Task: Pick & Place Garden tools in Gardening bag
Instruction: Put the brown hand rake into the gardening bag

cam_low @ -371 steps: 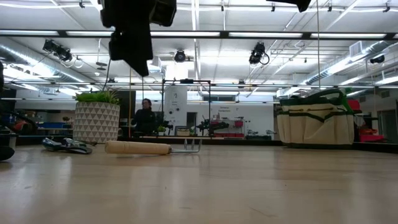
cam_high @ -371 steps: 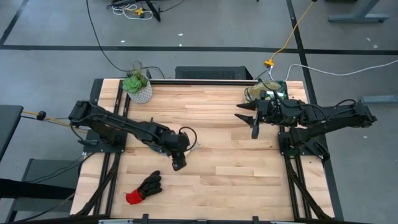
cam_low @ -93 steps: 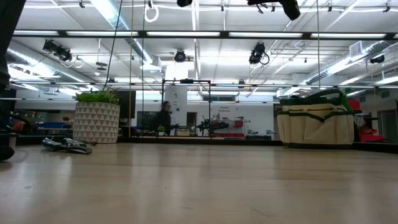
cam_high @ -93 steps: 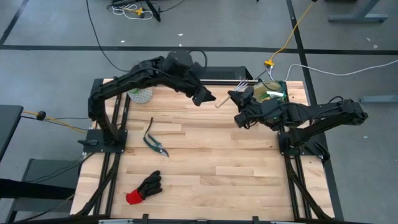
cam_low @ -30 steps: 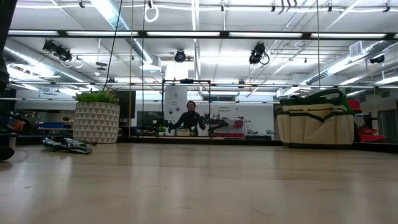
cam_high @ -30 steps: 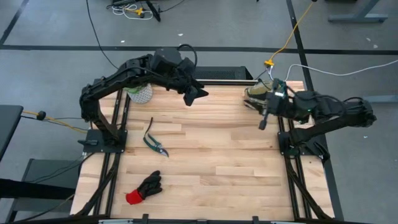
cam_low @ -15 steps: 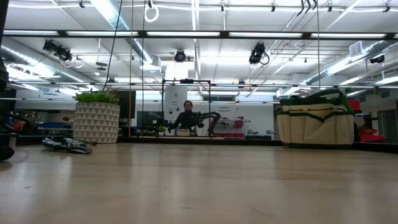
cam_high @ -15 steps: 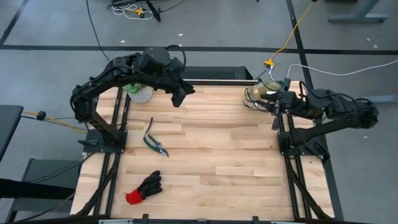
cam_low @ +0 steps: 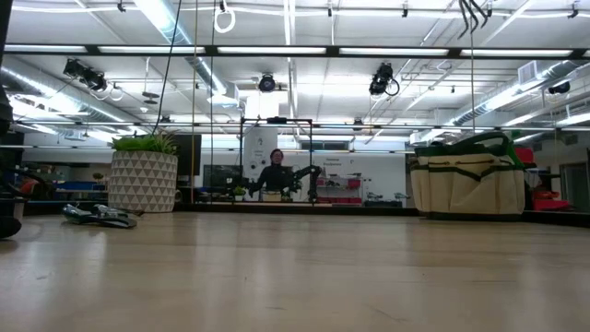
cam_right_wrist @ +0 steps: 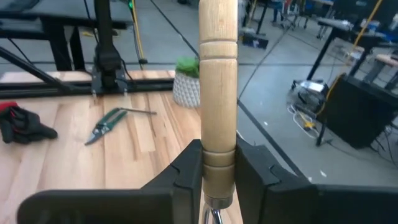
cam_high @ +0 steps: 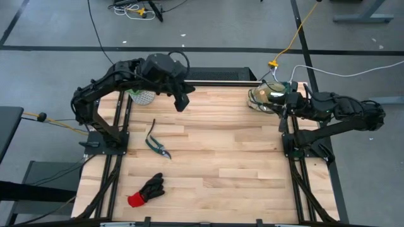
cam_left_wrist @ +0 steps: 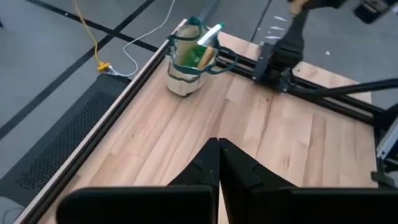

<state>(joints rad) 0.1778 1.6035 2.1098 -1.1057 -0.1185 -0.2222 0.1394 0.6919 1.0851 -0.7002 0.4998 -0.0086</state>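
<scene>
- 2 arms, 1 gripper each: left gripper, right gripper
- 1 worktop
- 1 bag
- 1 shears
- 1 glove
- 1 wooden-handled tool
- 1 potted plant
- 1 person in the room beyond

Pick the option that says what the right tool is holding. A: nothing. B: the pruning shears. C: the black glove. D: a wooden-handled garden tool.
D: the right tool is clamped on a wooden handle, while the shears and glove lie on the table.
</scene>
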